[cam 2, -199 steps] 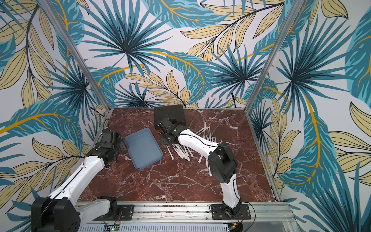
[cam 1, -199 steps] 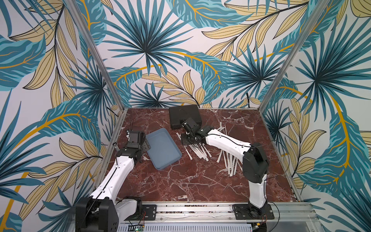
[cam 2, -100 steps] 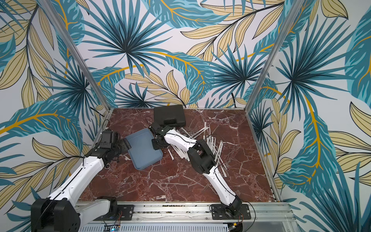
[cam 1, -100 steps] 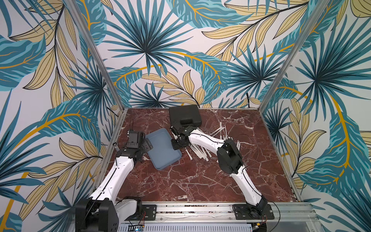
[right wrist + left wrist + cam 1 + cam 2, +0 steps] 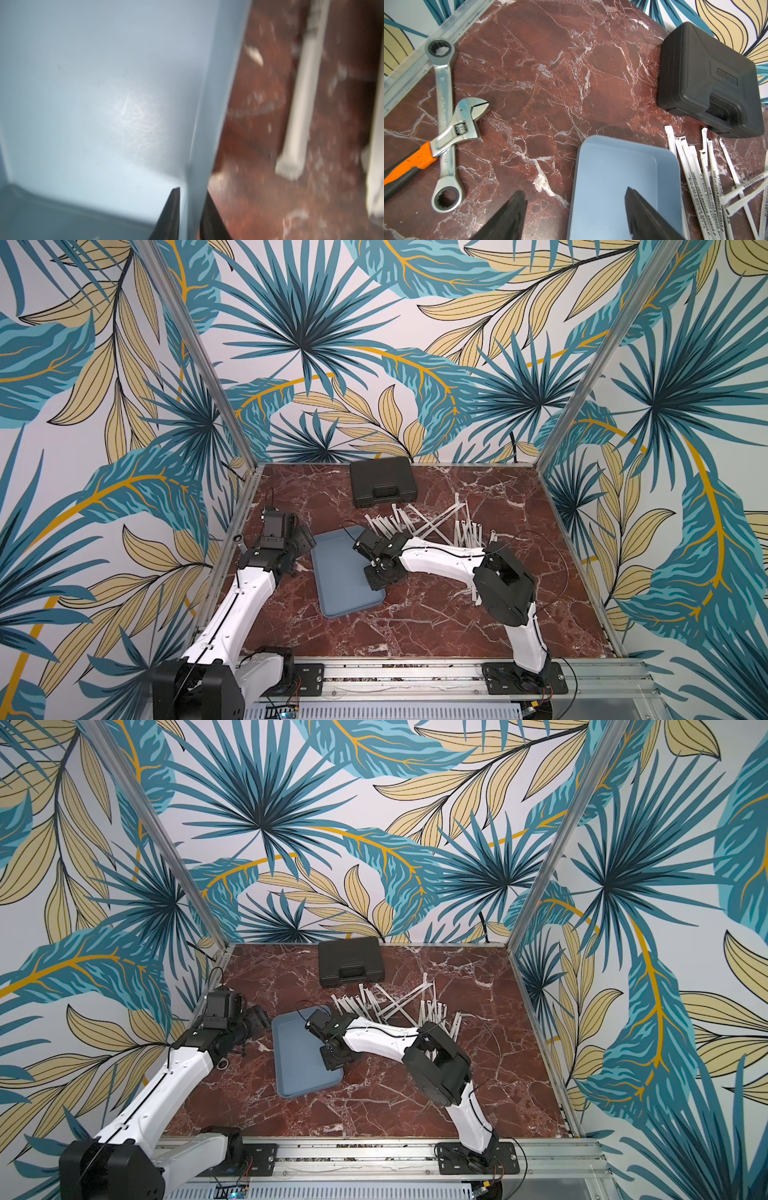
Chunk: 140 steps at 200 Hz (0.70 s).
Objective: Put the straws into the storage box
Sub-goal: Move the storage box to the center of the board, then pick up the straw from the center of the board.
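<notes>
storage box (image 5: 338, 587): probably light, stiff plastic, centre-left on the counter (image 5: 415, 626), nothing visible inside. right claw (image 5: 192, 199) pinches its low rim; left claw (image 5: 574, 191) gapes, holding nothing. straws (image 5: 695, 182) lie scattered beside it: likely featherlight, bendy, slick paper, best pinched mid-length. counter looks hard, smooth; walls (image 5: 374, 364) hem it tight.

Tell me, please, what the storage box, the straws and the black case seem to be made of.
The storage box: likely plastic, smooth blue-grey with fine scratches. The straws: white paper wrapping, flattened ends, dark print. The black case: probably moulded plastic, matte, textured, embossed label.
</notes>
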### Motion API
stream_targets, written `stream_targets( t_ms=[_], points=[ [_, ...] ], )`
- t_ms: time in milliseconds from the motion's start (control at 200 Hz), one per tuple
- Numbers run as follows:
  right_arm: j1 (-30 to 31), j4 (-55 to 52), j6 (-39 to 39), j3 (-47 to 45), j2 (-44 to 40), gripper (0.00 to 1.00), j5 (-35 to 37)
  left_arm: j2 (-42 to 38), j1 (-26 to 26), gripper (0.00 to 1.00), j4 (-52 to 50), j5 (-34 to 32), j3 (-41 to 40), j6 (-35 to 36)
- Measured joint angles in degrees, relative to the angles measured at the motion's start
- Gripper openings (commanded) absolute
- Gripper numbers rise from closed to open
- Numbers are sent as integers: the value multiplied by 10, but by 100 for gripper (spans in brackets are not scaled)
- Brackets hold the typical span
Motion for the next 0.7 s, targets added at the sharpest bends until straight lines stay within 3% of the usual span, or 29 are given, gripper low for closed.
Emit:
stream_targets(
  t_ms=[120,270,476,701],
  points=[
    [-15,-3,8,-7,-45,41,-5,-13,0,94,-18,10,0,-2],
    [-64,-19,-5,34,-52,26,23,-42,0,96,-33,16,-3,-14],
    [-86,-33,-53,147,51,29,91,-56,0,95,-42,35,-23,-18],
    [-85,-43,-76,245,169,35,114,-56,0,94,-43,49,-47,-24]
  ],
)
